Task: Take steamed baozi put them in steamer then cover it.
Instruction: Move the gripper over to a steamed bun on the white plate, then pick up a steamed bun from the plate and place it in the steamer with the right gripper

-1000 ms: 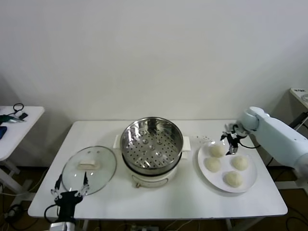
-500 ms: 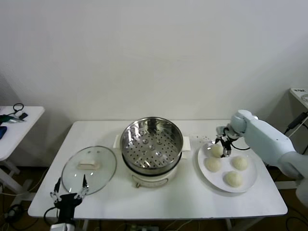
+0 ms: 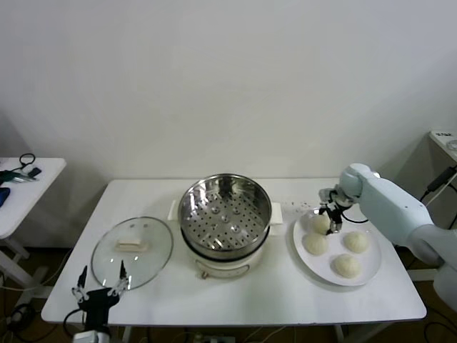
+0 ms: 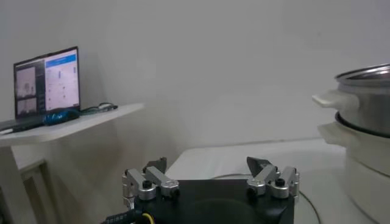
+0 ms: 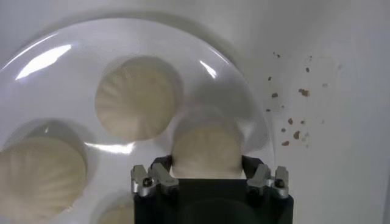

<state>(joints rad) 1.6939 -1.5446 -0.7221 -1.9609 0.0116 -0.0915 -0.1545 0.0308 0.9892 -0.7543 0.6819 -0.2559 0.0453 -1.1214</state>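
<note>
White dough sits between the right gripper (image 5: 210, 175) jaws: closing on 1 steamed baozi (image 3: 320, 223) on the plate (image 3: 371, 268). Step: first pick. Next: lift, carry to steamer (image 3: 225, 213). Left gripper (image 3: 99, 289) waits open near cover (image 3: 133, 251).

The white table (image 3: 278, 289) carries the cover (image 3: 133, 251), the steamer (image 3: 226, 220) and a white plate (image 3: 371, 268).
</note>
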